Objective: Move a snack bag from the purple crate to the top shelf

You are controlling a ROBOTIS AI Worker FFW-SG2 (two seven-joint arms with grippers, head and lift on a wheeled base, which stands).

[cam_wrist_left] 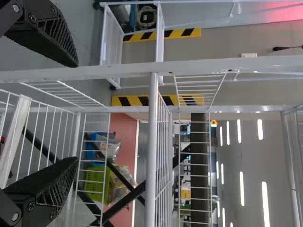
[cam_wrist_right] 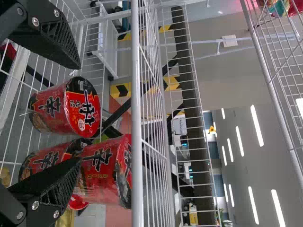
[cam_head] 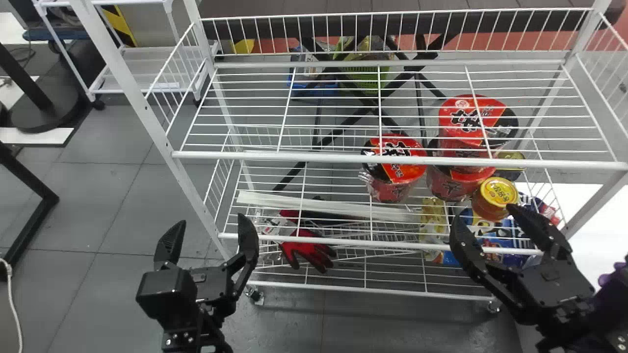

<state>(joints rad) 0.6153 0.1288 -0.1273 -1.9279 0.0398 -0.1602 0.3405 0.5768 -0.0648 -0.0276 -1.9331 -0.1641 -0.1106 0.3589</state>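
"Jaws?"
"Left gripper (cam_head: 211, 220) and right gripper (cam_head: 484, 214) both spread wide — nothing in either."
"The crate?"
"Probably that purple edge (cam_head: 608, 304) by the right arm; contents, can't tell."
"And the bag?"
"Beyond the noodle cups (cam_wrist_right: 85, 111), a colourful package (cam_wrist_right: 280, 6) sits on a high wire shelf (cam_wrist_right: 256, 42). If that's it — I'm not certain — placing's done, leaving only withdrawal."

Grey tiled floor (cam_head: 122, 196) is seen around and beyond the left jaws. A round black stand base (cam_head: 34, 117) is placed left of the left jaws; a white wheeled cart (cam_head: 117, 91) is parked farther beyond them. Past the right jaws, yellow-black striping (cam_wrist_right: 171, 82), a grey ceiling (cam_wrist_right: 241, 179) and lit strip lights (cam_wrist_right: 256, 125) are seen.
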